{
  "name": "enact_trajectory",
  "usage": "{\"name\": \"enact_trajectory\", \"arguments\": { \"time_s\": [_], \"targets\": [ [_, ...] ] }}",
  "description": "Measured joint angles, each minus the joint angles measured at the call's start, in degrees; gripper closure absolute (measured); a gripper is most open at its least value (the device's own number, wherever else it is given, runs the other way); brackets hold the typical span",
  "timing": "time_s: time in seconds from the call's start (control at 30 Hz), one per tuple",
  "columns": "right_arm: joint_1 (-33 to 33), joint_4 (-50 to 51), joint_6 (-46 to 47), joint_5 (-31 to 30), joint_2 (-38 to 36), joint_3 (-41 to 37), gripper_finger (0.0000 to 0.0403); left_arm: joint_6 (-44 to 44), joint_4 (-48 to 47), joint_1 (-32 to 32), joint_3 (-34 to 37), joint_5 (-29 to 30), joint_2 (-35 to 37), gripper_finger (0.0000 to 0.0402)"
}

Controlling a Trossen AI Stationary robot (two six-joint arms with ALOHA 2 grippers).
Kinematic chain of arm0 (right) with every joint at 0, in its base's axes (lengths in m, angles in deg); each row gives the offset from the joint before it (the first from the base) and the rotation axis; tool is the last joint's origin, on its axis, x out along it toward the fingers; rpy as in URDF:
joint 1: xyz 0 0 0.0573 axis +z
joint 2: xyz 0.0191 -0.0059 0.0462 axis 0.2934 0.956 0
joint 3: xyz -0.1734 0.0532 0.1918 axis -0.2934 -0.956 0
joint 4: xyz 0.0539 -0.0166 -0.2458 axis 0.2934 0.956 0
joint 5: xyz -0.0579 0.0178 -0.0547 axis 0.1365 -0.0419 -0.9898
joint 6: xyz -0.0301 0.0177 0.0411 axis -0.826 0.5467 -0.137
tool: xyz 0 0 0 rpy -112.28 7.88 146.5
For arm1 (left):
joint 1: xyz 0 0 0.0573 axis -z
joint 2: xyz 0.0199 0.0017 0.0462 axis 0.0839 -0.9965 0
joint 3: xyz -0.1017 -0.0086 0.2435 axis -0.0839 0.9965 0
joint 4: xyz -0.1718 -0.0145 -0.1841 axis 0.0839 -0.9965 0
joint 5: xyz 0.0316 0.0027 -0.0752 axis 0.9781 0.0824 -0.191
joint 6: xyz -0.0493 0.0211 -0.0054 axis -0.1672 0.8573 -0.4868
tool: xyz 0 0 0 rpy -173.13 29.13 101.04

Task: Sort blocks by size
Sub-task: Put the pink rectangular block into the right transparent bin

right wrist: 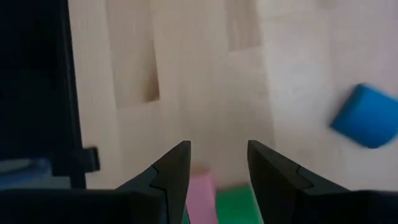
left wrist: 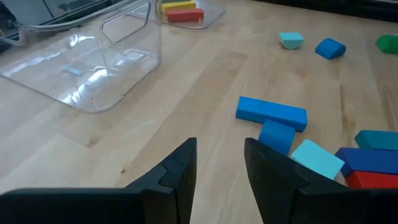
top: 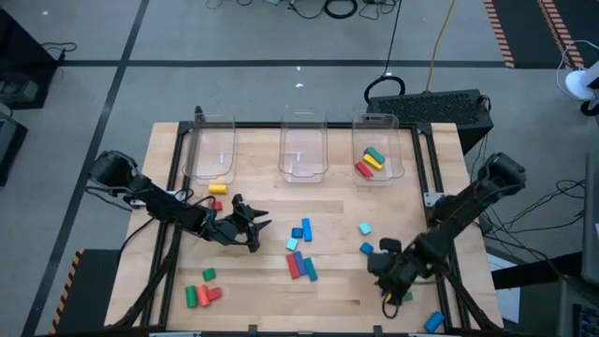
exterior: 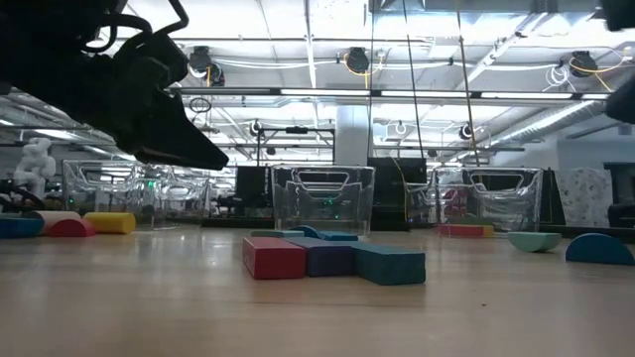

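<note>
Loose blocks lie flat on the wooden table. A blue bar [left wrist: 270,112], a blue cube [left wrist: 277,135] and a light blue block [left wrist: 317,159] lie just ahead of my left gripper [left wrist: 221,174], which hovers open and empty left of the middle cluster [top: 299,245]. Red, blue and teal bars [exterior: 332,258] lie side by side. My right gripper [right wrist: 217,180] stands open near the front right, pointing down over a pink block [right wrist: 202,194] and a green block [right wrist: 235,202]; a blue block [right wrist: 367,116] lies beside them.
Three clear bins [top: 304,150] stand along the far edge; the right bin [top: 379,154] holds green, yellow and red blocks. More blocks [top: 217,190] lie at the front left [top: 201,292], by the left bin and at the front right corner [top: 432,321].
</note>
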Motion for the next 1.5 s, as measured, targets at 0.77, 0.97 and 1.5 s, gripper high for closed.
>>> {"name": "enact_trajectory", "arguments": {
  "time_s": [0.77,0.97,1.5],
  "targets": [
    [7.4,-0.8,-6.1,-3.0,4.9,0.0,0.0176,-3.5,-0.4,0.0,0.0,-4.9,0.0,0.0265],
    [7.4,-1.9,-6.1,-1.2,9.3,0.0,0.0193,-4.9,-0.2,0.2,0.0,-4.9,0.0,0.0265],
    [6.8,-1.9,-3.8,0.6,12.4,0.1,0.0268,-5.0,0.0,0.2,0.0,-4.7,0.0,0.0265]
  ]
}}
